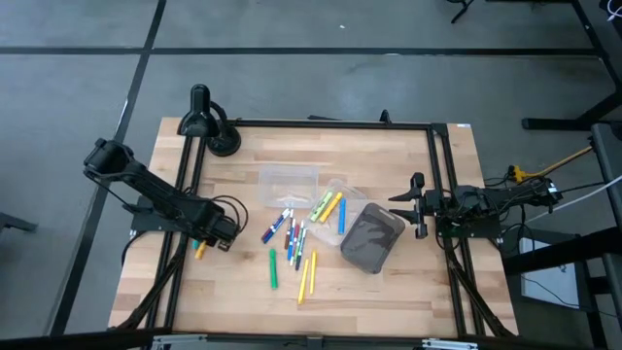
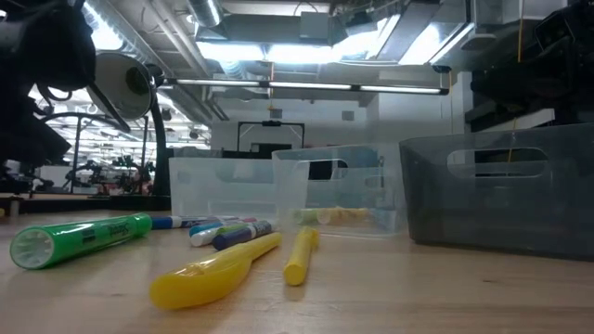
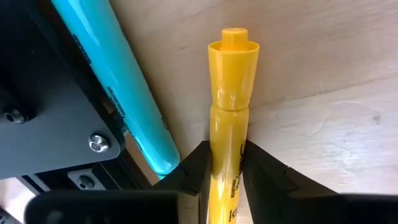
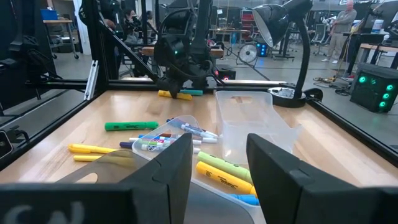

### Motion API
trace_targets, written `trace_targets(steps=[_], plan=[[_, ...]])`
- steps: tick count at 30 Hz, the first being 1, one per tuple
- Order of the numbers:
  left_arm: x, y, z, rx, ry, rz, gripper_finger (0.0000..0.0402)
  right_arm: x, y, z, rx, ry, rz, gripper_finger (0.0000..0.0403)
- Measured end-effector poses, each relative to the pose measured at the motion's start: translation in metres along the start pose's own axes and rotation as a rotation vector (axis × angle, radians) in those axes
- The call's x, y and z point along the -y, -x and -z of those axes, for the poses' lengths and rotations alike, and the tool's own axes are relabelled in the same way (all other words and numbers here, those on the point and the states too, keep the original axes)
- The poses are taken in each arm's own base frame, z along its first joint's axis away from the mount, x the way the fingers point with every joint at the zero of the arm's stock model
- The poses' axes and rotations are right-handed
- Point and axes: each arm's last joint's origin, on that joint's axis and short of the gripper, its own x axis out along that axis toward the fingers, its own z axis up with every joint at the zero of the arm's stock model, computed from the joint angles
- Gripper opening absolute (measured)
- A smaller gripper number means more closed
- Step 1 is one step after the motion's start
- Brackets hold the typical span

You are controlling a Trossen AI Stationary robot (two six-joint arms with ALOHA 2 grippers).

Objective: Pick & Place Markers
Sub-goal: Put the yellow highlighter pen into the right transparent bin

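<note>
The left gripper [image 3: 227,165] has its jaws narrowed around a yellow capped plastic marker [image 3: 229,118] at the table's left edge, a turquoise marker [image 3: 118,87] just beside it. Best to seat the grip squarely before lifting. Farther off, the right gripper [image 4: 217,168] waits partly open over the dark grey rectangular bin [image 1: 372,238]. The yellow marker's lower end is hidden

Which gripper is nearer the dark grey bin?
Right. The right gripper sits just beside the dark grey bin; the left gripper is across the marker pile.
</note>
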Motion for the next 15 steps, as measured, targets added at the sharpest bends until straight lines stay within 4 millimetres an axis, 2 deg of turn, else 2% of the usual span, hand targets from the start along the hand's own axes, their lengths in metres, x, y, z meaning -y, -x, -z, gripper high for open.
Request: trace_targets(steps=[9, 15], plan=[[0.0005, 0.0025, 0.0002, 0.015, -0.126, 0.037, 0.0059, 0.0000, 0.0000, 0.0000, 0.000, 0.000, 0.000, 0.0152], [0.0081, 0.0037, 0.0008, 0.021, -0.161, 0.115, 0.0062, 0.0000, 0.0000, 0.0000, 0.000, 0.000, 0.000, 0.0152]])
